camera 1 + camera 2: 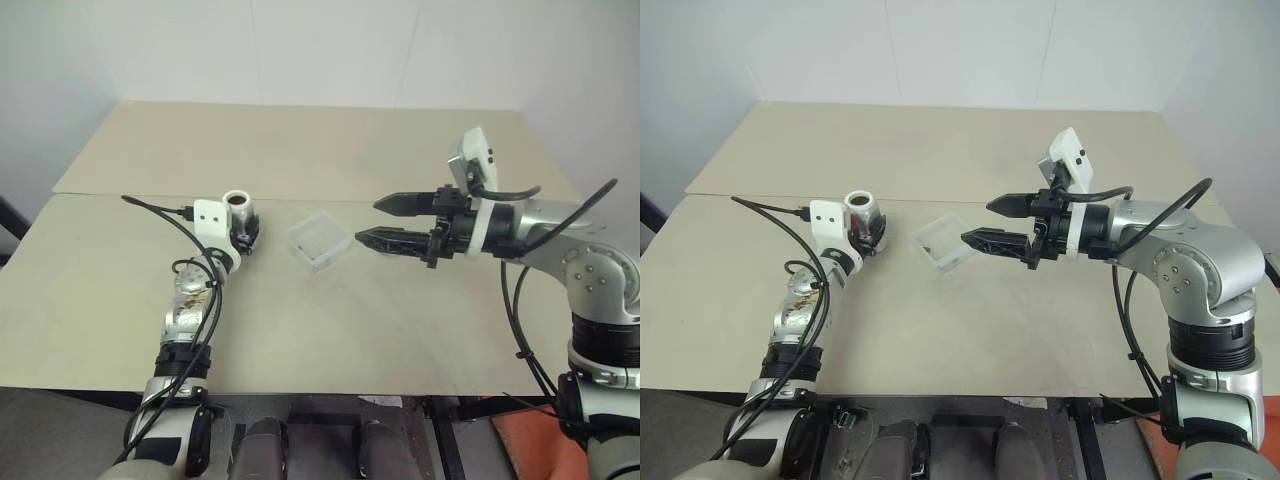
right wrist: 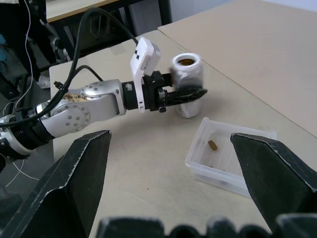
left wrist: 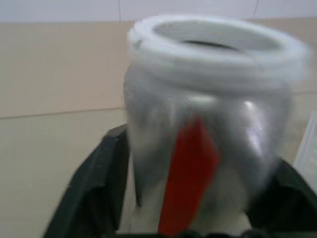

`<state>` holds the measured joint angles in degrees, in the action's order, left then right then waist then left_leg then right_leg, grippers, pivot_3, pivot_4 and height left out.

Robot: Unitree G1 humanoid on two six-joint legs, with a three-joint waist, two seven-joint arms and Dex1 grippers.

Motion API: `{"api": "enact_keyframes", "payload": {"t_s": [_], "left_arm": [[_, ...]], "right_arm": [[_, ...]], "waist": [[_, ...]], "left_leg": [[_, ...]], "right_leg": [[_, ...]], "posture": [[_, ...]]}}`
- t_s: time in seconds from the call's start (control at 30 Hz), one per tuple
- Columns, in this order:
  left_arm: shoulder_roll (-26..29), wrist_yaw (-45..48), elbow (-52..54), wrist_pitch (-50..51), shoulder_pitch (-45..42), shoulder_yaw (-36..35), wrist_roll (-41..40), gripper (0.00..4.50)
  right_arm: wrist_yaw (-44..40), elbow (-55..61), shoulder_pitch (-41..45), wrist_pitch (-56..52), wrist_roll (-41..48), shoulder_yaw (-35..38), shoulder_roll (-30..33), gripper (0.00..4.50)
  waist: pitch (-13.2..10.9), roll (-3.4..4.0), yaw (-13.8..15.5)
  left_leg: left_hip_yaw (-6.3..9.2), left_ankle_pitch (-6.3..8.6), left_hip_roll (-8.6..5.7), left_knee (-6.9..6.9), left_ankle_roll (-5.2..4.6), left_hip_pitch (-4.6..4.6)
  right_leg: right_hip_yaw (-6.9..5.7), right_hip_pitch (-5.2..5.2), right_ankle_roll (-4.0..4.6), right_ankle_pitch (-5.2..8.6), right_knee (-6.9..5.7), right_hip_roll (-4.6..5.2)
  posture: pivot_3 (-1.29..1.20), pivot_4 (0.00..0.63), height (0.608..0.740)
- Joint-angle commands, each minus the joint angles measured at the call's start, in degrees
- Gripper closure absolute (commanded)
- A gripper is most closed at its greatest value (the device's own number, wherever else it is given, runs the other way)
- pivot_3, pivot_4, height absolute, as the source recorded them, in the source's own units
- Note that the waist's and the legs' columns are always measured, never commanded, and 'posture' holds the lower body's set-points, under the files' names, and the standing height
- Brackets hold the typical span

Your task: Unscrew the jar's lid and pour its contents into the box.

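Note:
The jar (image 1: 238, 205) is a silver cylinder with a white label and a red stripe (image 3: 190, 173). It stands upright on the table at the left, its mouth uncovered, and something brown shows inside (image 2: 186, 62). My left gripper (image 1: 243, 228) is around the jar's body. The clear box (image 1: 335, 252) lies in the middle of the table, right of the jar, with a small brown piece (image 2: 212, 145) in it. My right gripper (image 1: 368, 221) hovers to the right of the box, open and empty, pointing toward it. The lid is out of view.
The beige table (image 1: 330, 340) has a seam running across it behind the jar and box. A black cable (image 1: 155, 206) trails from my left wrist over the table's left part.

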<state>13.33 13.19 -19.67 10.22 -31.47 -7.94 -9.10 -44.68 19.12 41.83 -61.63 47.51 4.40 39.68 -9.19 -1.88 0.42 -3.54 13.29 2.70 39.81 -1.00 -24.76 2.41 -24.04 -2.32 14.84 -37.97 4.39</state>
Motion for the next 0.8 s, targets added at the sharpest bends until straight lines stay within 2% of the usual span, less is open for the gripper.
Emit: {"api": "enact_keyframes", "payload": {"t_s": [0.03,0.23,0.47,0.57,0.67,0.8], "left_arm": [[0.4,0.8,3.4,-0.9,1.2,0.0,-0.3,0.04],[3.8,2.6,13.1,4.2,7.2,0.3,0.1,0.04],[14.9,11.8,37.1,19.3,22.3,-1.1,-5.5,0.04],[20.2,16.7,43.3,23.1,25.8,-3.9,-9.7,0.04],[28.7,28.9,47.1,24.5,29.0,-10.9,-18.6,0.04],[37.6,43.0,45.0,25.4,27.4,-20.0,-30.6,0.04]], "right_arm": [[0.3,1.6,0.0,1.7,0.5,1.7,0.3,0.00],[0.6,2.0,-0.4,1.5,0.8,1.7,0.1,0.00],[1.0,4.1,-2.0,1.7,0.7,2.0,1.1,0.00],[0.6,4.2,-2.8,2.1,0.4,2.1,1.6,0.00],[-1.5,4.2,-5.0,4.6,-1.5,1.1,3.3,0.00],[-4.9,3.8,-7.8,9.2,-4.6,0.0,5.8,0.00]], "waist": [[0.0,0.00,0.0],[0.0,0.00,-0.5],[0.0,0.01,-1.1],[0.0,0.01,-1.1],[0.0,-0.02,-1.1],[0.0,0.01,-1.1]], "left_leg": [[0.00,0.00,0.00,0.00,0.00,0.00],[0.00,0.00,0.02,-0.04,0.00,0.00],[0.00,0.01,0.07,-0.10,0.00,0.01],[0.00,0.00,0.11,-0.10,0.01,0.04],[-0.03,0.01,0.12,-0.11,0.01,0.07],[-0.11,0.01,0.12,-0.15,0.01,0.09]], "right_leg": [[0.00,0.00,0.00,0.00,0.00,0.00],[0.01,-0.02,0.00,0.00,0.01,0.00],[0.03,-0.04,0.01,0.01,0.03,0.02],[0.01,-0.03,0.02,0.01,0.01,0.00],[0.00,-0.01,0.05,0.03,0.06,-0.01],[0.01,-0.05,0.08,0.05,0.10,0.01]], "posture": [[0.00,0.150,0.740],[0.00,0.150,0.740],[0.00,0.150,0.740],[0.00,0.150,0.740],[0.00,0.150,0.740],[0.00,0.150,0.740]]}}
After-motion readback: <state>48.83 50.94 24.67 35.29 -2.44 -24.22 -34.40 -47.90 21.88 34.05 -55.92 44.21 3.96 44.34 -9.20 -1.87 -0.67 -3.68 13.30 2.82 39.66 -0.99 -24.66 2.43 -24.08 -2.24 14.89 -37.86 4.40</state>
